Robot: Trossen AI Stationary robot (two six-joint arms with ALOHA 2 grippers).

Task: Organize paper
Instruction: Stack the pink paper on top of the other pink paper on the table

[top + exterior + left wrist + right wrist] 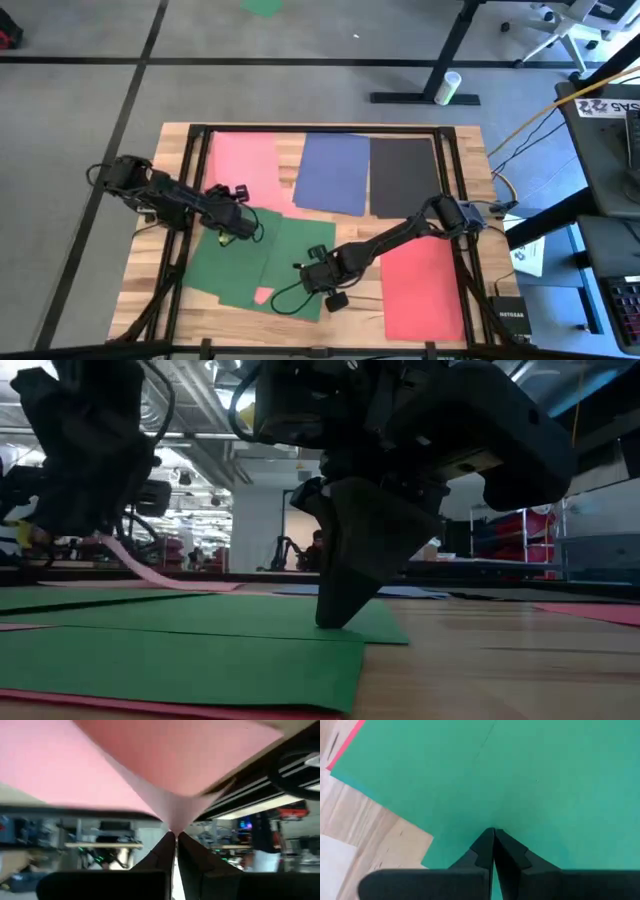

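Readable text is sparse. Small black box (508, 318) at the table's right edge near the red sheet: white lettering, looks like "NETGEAR", barely legible in the high view. White printed sheet (527, 255) off the table's right side has a dark mark or print, too small to read. Dark surface (608, 106) at upper right carries a white label with dark lettering, upside down from here, not decipherable. Nothing legible in the low view or either wrist view. No text on the paper sheets.
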